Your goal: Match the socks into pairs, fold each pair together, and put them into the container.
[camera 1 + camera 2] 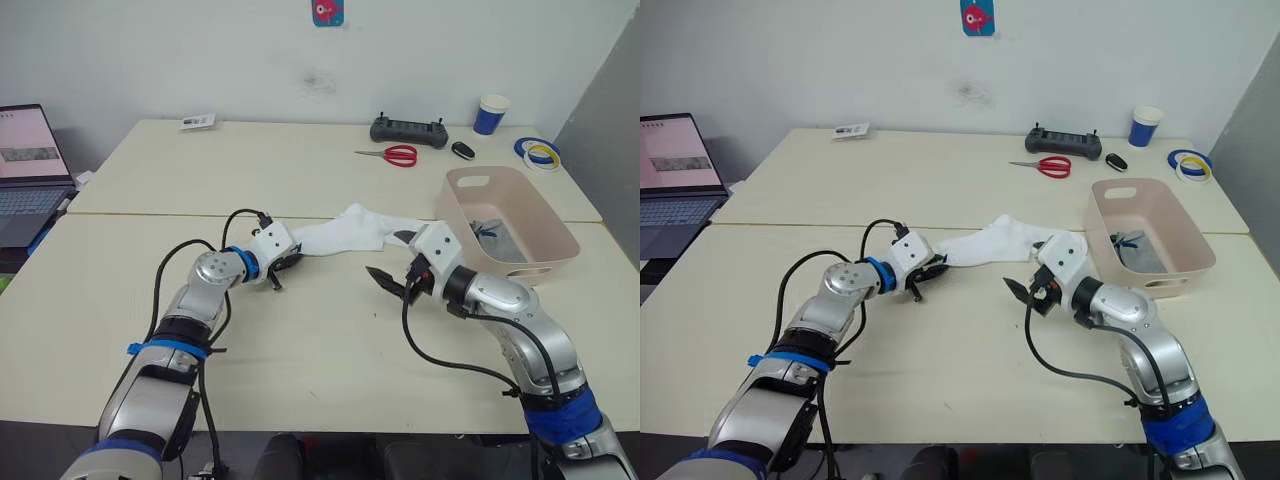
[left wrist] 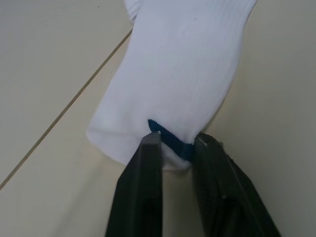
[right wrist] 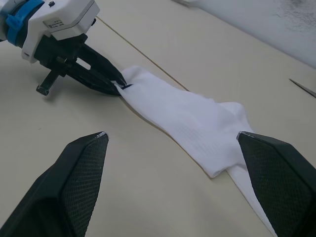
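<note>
pinching one white sock (image 1: 350, 230), left gripper (image 1: 284, 266).

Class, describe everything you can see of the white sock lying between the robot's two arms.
The white sock is soft ribbed fabric, lying flat and stretched lengthwise on the cream table, across the seam between two tabletops. A small blue mark sits at its cuff edge. The left claw is shut on that cuff end, pinching it at the blue mark. The far end folds over, with a second white layer trailing from beneath it. The right claw is open near the sock, not touching it.
</note>
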### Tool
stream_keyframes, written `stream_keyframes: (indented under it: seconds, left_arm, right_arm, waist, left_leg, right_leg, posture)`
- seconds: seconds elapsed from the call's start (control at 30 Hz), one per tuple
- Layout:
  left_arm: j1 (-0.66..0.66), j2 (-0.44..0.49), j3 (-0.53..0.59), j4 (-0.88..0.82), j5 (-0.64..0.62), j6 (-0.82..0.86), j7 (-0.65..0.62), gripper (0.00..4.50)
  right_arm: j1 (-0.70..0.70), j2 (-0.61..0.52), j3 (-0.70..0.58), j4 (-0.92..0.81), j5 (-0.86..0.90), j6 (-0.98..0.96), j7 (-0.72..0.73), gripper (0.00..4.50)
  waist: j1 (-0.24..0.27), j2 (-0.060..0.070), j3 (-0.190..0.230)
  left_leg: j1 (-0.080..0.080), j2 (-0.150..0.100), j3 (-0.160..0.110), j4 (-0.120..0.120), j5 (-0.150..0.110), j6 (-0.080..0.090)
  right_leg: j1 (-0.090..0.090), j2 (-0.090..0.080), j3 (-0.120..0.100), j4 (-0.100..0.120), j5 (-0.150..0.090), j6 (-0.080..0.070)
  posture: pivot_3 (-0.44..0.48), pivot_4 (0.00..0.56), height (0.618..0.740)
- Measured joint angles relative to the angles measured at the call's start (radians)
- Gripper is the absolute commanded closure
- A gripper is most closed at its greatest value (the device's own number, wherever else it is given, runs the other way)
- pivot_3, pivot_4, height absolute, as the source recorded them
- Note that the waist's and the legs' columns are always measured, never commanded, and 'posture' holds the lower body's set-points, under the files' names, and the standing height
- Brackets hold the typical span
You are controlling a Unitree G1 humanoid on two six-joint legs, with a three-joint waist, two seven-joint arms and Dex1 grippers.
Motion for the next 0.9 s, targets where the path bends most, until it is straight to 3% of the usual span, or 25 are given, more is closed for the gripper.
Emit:
stream_keyframes:
  seconds: [0.23,0.6,0.9]
  left_arm:
    - [0.038,0.008,0.009,-0.067,-0.014,0.012,-0.046,4.47]
    - [0.375,0.171,0.029,-0.606,-0.128,0.044,-0.216,4.47]
    - [0.652,0.297,0.077,-0.891,-0.262,0.052,-0.322,4.47]
  right_arm:
    - [-0.002,-0.003,0.002,-0.001,0.002,0.006,-0.007,0.0]
    - [0.015,-0.108,0.024,0.013,0.0,-0.053,0.082,0.0]
    - [0.016,-0.255,0.1,0.165,-0.058,-0.308,0.28,0.0]
  waist:
    - [-0.001,0.0,0.0]
    - [-0.001,0.0,0.0]
    - [-0.002,0.0,0.001]
  left_leg:
    - [0.0,0.0,0.0,0.0,0.0,0.0]
    - [0.0,0.001,0.0,-0.001,0.0,0.0]
    - [0.002,0.002,0.002,-0.001,0.0,0.0]
  right_leg:
    - [0.0,0.0,0.0,0.0,0.0,0.0]
    - [0.0,0.0,0.001,0.0,0.0,0.0]
    - [0.0,-0.001,0.001,-0.001,-0.001,-0.001]
  posture:
    - [0.0,0.15,0.74]
    - [0.0,0.15,0.74]
    - [0.0,0.15,0.74]
